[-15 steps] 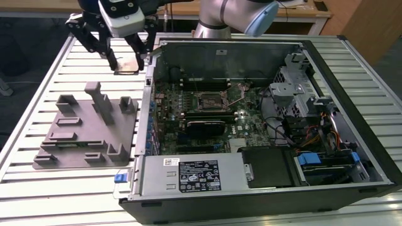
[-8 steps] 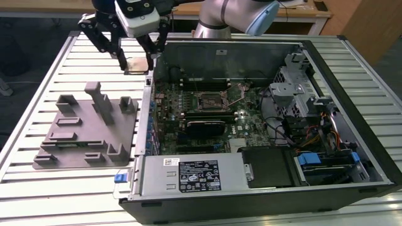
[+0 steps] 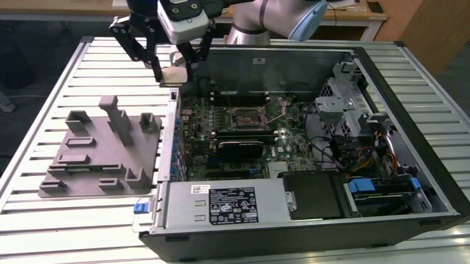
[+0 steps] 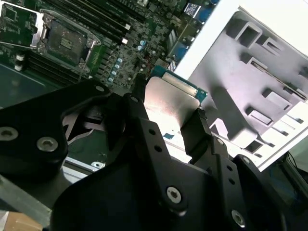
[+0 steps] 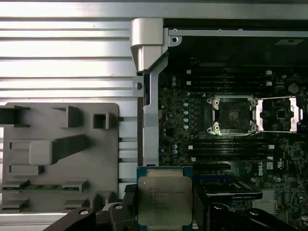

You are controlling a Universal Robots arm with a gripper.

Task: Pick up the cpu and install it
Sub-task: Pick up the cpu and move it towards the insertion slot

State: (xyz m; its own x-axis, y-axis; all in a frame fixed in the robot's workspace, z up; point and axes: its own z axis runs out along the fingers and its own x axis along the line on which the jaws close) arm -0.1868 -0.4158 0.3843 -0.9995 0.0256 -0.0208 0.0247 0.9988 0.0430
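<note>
Jaws: black linkage, nearest the lens in both wrist views; pressed in on the cpu (image 5: 165,199) from two opposite edges, pinching it.
Tabletop (image 3: 81,231): slatted metal; carries the case and the tray.
Case (image 3: 294,242): open computer case lying on its side, with upright walls all round the board.
Tray (image 3: 88,165): grey plastic with upright blocks, on the tabletop at the exterior view's left of the case, just beside its wall.
Board (image 3: 290,146): green circuit board on the case floor, with memory slots on either side of the socket.
Socket (image 5: 233,115): square metal frame near the board's middle; lid (image 5: 279,114) swung open beside it, seat exposed.
Cpu position: in the air, level, silvery plate up. It hangs over the case wall near a back corner, between tray and socket and well apart from both.
Handling (judged): light, thin and stiff. The plate looks smooth, so likely slippery. The underside contacts and socket pins are probably fragile. Hold it by the thin edges, as it is held now, never by the faces.
Edges (judged): the case wall right under the cpu is the nearest thing to catch on. The open lid stands on one side of the seat.
Room (judged): open air above the socket. Drive cage and cables crowd the exterior view's right, away from the seat.
</note>
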